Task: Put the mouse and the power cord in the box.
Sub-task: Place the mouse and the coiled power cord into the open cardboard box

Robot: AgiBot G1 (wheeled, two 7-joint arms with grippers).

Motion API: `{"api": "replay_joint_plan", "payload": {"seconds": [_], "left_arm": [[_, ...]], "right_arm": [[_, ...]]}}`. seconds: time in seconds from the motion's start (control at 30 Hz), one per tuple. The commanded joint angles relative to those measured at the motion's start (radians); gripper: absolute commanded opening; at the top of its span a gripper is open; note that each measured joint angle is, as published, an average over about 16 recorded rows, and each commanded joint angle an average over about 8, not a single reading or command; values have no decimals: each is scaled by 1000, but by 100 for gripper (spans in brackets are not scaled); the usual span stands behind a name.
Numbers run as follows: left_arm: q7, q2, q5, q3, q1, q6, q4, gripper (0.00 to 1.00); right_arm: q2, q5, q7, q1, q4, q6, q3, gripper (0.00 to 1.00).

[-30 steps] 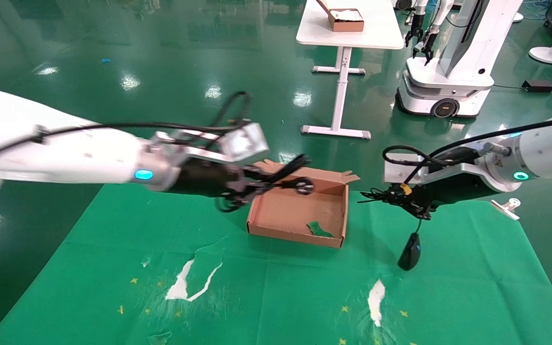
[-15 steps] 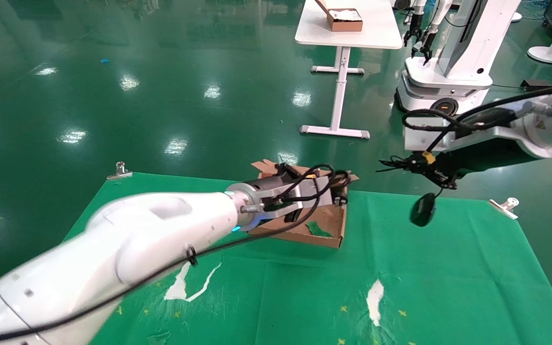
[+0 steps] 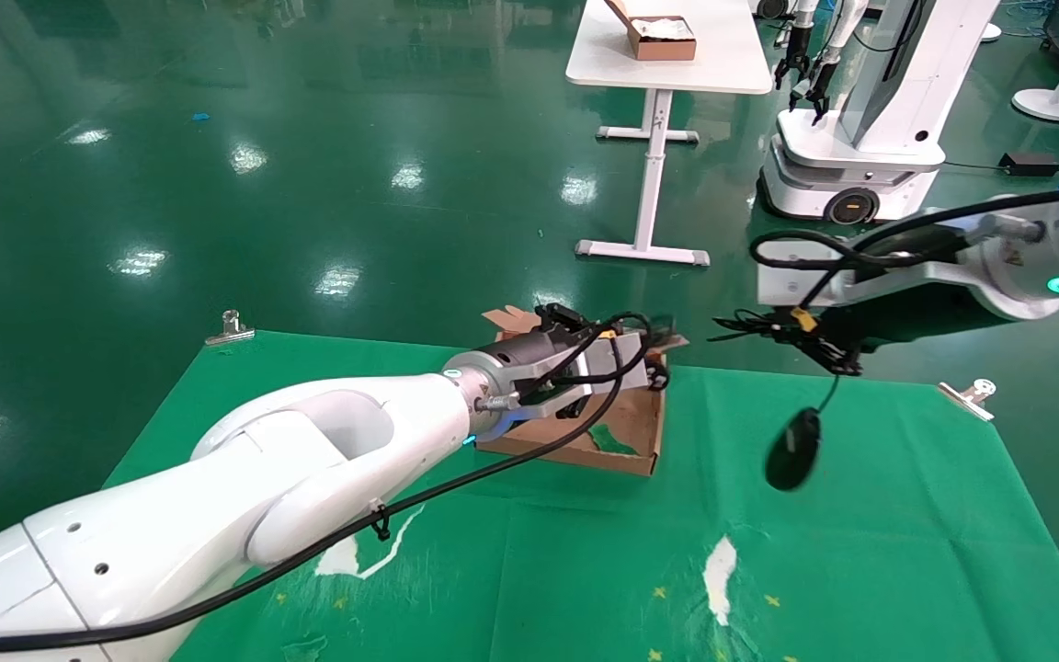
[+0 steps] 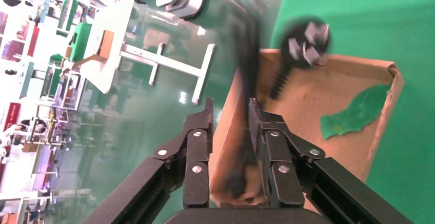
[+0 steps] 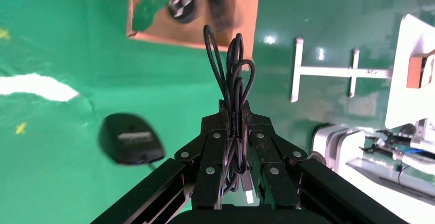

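Observation:
The shallow cardboard box [image 3: 585,450] lies on the green cloth with a green scrap [image 4: 354,116] inside. My left gripper [image 3: 651,366] hangs over the box's far wall, open [image 4: 229,103]. The power cord [image 4: 251,55] shows as a blur beside one finger, and its plug [image 5: 179,3] is in the air above the box [image 5: 169,32]. Right of the box, my right gripper [image 3: 768,329] is shut [image 5: 235,106] on the looped cable of the mouse. The mouse [image 3: 791,450] dangles below it above the cloth [image 5: 131,139].
Metal clips [image 3: 231,326] [image 3: 971,395] hold the cloth's far corners. White torn patches [image 3: 723,570] mark the near cloth. Behind are a white table [image 3: 677,74] with a smaller brown box [image 3: 663,41] and another robot [image 3: 860,138].
My left arm has swung round over the box and its jaws have let the power cord slip down. My right gripper has lifted the mouse, which swings on its cable.

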Motion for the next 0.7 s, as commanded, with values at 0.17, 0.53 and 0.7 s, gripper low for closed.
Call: {"api": "replay_joint_plan", "payload": {"seconds": [0.17,0.53,0.7], "left_arm": [[-98,-2,16,42,-28,-12,32,100],[-394,-52,-11,-46,-158,59,226,100],[-437,-110,20,-50,-185,117,230,100]], "right_arm": [[-25,9,-29,-2,-39,24,1,0],[-100,29,-117,16,-142,56,-4,0],[-189,48,-208,23,-245,107,-8,0]]}}
